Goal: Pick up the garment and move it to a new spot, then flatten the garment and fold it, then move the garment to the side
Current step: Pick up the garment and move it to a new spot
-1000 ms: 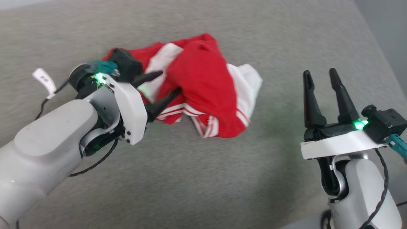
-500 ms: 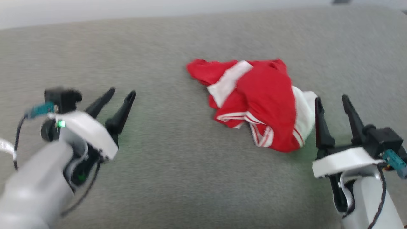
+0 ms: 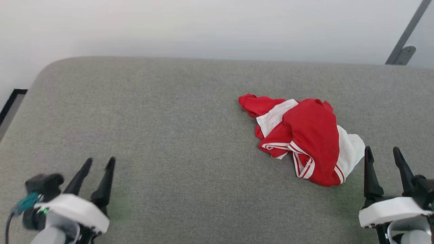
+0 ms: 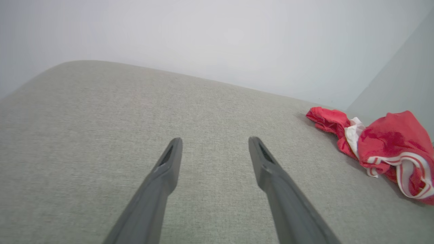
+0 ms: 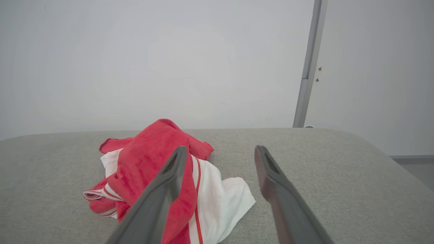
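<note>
Garment [image 3: 305, 135] lies in a crumpled heap just beside the right gripper [image 3: 382, 150], ahead of it and off to the left of its left fingertip, with nothing holding it. That gripper's two dark fingers stand parted with a wide empty gap between them. In the right wrist view the right gripper [image 5: 220, 149] shows its left finger crossing in front of the red cloth [image 5: 149, 159], whose white part spreads toward the gap. The fingertip does not touch the cloth. The left gripper [image 3: 100, 160] has its fingers spread too, more narrowly in the head view, and grasps nothing. The garment sits well apart from it, far to its right and somewhat ahead. In the left wrist view the left gripper [image 4: 215, 140] points over bare fabric, with the red heap [image 4: 390, 149] at the right edge showing white-and-red striped trim. Both grippers and the shirt are over a grey cushioned surface [image 3: 169, 118] with rounded far corners. Beyond its far edge rises a pale wall [image 3: 203, 27], and a grey post [image 3: 405, 37] stands past the right gripper.
</note>
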Controlling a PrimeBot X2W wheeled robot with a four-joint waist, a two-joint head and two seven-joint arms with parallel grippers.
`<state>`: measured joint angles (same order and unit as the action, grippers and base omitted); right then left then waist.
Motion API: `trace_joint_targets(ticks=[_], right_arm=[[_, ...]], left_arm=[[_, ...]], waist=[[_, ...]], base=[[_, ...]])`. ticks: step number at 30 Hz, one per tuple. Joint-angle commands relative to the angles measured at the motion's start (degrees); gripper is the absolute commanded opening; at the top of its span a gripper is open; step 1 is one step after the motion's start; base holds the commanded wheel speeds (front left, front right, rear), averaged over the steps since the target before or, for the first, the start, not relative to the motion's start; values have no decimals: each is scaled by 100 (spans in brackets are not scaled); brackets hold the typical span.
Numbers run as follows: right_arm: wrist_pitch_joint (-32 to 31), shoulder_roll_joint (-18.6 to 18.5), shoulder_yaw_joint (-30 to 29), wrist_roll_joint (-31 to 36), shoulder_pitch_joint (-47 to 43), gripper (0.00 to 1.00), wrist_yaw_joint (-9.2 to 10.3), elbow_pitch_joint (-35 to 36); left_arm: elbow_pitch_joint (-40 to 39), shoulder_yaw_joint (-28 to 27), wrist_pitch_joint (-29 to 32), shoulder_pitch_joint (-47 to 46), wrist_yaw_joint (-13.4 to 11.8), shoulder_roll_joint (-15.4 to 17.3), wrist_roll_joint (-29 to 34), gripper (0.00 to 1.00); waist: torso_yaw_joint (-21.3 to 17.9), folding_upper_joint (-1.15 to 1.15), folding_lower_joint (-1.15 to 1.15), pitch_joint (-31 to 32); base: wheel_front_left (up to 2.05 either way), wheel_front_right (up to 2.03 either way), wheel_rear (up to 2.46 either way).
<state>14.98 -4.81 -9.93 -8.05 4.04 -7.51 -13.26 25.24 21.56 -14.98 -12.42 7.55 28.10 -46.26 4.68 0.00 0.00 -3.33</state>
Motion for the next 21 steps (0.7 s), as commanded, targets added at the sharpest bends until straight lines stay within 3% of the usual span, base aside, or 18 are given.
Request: trace_joint_targets(ticks=[1, 10, 15, 21], right_arm=[[27, -5, -26, -8, -68, 100, 4, 46], [27, 66, -49, -107, -236, 100, 4, 434], [20, 99, -56, -120, -304, 100, 4, 504], [-11, 125, -59, -103, -272, 100, 4, 456]], left_arm=[[-69, -134, -27, 123, -19, -63, 158, 100], [-1002, -1745, -28, 1155, -43, -648, 2072, 100], [-1101, -1951, -29, 1377, -14, -915, 2445, 100], [-1079, -1928, -29, 1391, -5, -983, 2391, 100]], waist=[[5, 0, 0, 52], [-229, 0, 0, 167], [-285, 0, 0, 137], [-298, 0, 0, 110]], base=[[0, 0, 0], [0, 0, 0], [0, 0, 0], [0, 0, 0]])
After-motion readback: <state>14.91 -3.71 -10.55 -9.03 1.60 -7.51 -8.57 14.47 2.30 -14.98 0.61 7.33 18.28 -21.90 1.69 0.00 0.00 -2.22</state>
